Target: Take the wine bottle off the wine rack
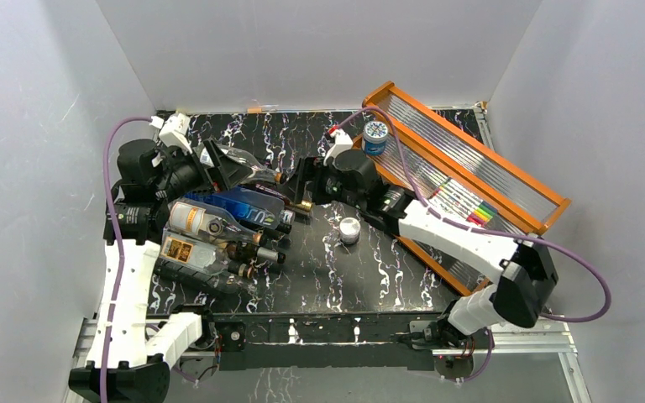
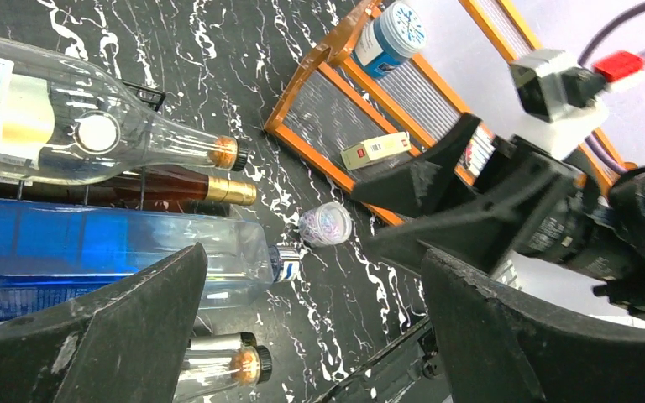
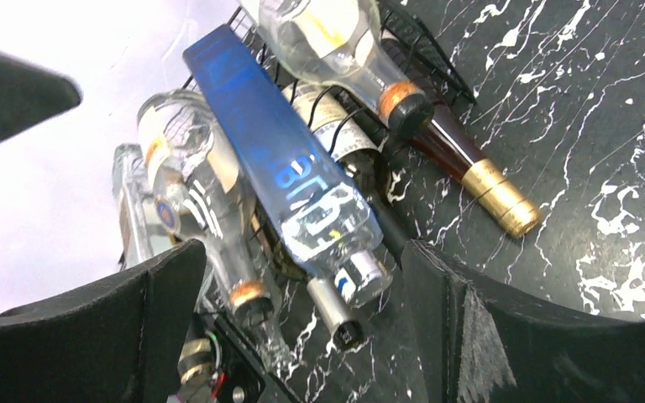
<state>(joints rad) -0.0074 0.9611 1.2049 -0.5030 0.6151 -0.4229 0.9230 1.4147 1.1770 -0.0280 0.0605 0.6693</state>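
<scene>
Lying on its side at the bottom of the wine rack (image 3: 437,59), the wine bottle (image 3: 470,168) (brown glass, gold foil neck) sits beneath a clear bottle (image 3: 336,42) and beside a blue bottle (image 3: 260,143). Right gripper (image 3: 294,252) hovers facing the bottle necks, jaws spread, nothing held. Left gripper (image 2: 312,256) is over the rack, jaws likewise spread and empty.

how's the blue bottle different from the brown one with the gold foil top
The blue bottle is flat-sided and see-through blue; the brown bottle is round, dark amber, gold-foiled at the neck. The blue bottle rests high on the pile, the brown bottle low, under a clear bottle. Both lie on their sides in the wine rack, necks pointing roughly the same way.
</scene>
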